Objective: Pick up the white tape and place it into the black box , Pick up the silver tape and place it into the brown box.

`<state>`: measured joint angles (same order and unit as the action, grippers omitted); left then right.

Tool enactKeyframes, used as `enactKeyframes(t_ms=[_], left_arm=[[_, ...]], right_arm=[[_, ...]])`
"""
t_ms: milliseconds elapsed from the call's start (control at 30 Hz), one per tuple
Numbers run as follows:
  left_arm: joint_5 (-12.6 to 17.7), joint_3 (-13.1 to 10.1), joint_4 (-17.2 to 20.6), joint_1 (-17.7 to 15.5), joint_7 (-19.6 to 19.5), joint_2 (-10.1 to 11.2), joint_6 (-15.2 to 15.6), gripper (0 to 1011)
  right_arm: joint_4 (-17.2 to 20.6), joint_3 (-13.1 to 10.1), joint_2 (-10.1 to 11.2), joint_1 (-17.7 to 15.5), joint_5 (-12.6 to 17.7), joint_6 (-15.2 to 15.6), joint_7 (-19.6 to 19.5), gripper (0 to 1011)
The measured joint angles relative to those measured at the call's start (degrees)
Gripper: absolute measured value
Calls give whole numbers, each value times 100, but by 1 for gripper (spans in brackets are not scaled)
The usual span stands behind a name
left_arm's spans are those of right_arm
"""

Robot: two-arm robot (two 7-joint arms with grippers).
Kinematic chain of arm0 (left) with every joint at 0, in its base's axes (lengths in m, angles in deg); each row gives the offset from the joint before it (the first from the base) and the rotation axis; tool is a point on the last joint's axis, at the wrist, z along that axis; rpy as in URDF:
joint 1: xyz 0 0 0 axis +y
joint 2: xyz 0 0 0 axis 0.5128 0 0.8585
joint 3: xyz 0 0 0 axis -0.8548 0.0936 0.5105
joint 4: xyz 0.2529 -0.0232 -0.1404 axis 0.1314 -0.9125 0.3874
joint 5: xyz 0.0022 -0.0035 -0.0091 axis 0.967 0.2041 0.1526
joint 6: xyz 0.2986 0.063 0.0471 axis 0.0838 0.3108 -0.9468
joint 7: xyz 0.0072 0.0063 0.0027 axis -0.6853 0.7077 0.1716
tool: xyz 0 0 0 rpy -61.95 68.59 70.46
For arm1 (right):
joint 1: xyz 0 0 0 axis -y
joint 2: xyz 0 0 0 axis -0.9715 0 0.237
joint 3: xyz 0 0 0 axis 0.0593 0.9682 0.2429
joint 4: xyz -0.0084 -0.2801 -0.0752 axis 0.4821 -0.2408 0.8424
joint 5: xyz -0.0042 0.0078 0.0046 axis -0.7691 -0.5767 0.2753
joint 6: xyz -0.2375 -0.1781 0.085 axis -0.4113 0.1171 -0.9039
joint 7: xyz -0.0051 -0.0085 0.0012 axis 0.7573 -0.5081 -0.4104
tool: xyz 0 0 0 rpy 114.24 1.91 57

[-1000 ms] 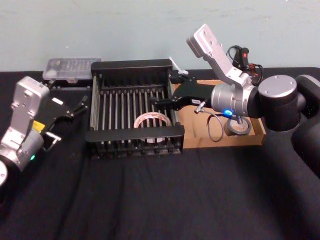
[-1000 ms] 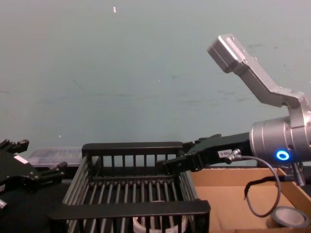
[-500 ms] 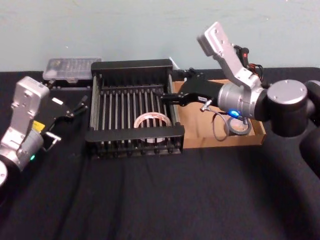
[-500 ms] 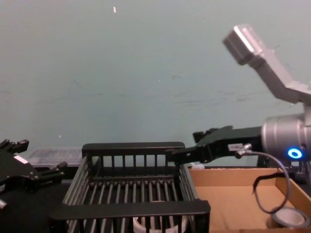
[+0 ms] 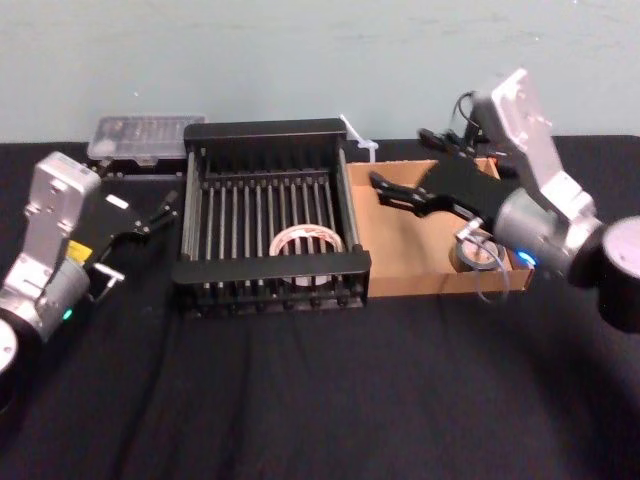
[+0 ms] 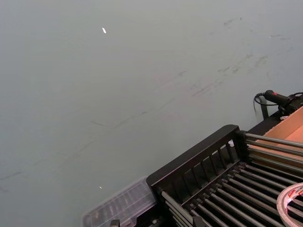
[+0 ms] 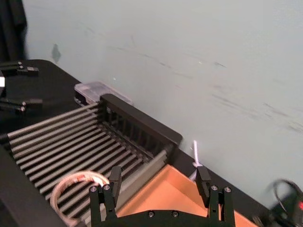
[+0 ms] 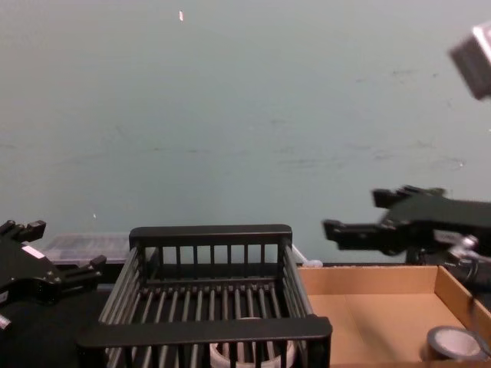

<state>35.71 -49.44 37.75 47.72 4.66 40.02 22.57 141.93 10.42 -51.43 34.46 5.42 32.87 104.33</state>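
Between the right gripper's (image 5: 382, 188) two black fingers (image 7: 115, 182) lies a wide gap with nothing in it. They stand well apart and touch nothing, hanging above the back left part of the brown box (image 5: 400, 240) with their tips pointing toward the black box (image 5: 270, 268). Beyond them, in the near right corner of that shallow tan cardboard box, the silver tape (image 5: 477, 254) lies flat, a small thick grey roll with a pale core. The black box, a slatted crate with thick solid rims, stands against the brown box's left wall toward the tabletop's (image 5: 320, 400) back edge. On its barred bottom, close to the near wall and right of the middle, the white tape (image 5: 308, 240) lies flat, a large thin ring with a wide open centre. Near the tabletop's left edge the left gripper (image 5: 150, 215) is parked beside the crate, its fingers apart too and holding nothing.
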Motion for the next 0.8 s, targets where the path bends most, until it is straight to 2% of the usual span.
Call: enactKeyframes(t_ms=[67, 100, 233, 433, 600, 800], left_arm=[[0, 0, 0, 0, 0, 0, 0, 1002], [0, 0, 0, 0, 0, 0, 0, 1001], [0, 0, 0, 0, 0, 0, 0, 1001], [0, 0, 0, 0, 0, 0, 0, 1001], [0, 0, 0, 0, 0, 0, 0, 1001], [0, 0, 0, 0, 0, 0, 0, 1001]], right_arm=[[247, -171, 136, -333, -34, -98, -129, 1002], [247, -171, 136, -333, -34, -98, -129, 1002], [564, -395, 303, -830, -100, -181, -313, 1002], [820, -650, 376, -1425, -211, -383, -583, 1003], [857, -802, 324, -1694, -299, -453, -752, 1003], [879, -919, 240, -1839, -414, -492, -864, 1002]])
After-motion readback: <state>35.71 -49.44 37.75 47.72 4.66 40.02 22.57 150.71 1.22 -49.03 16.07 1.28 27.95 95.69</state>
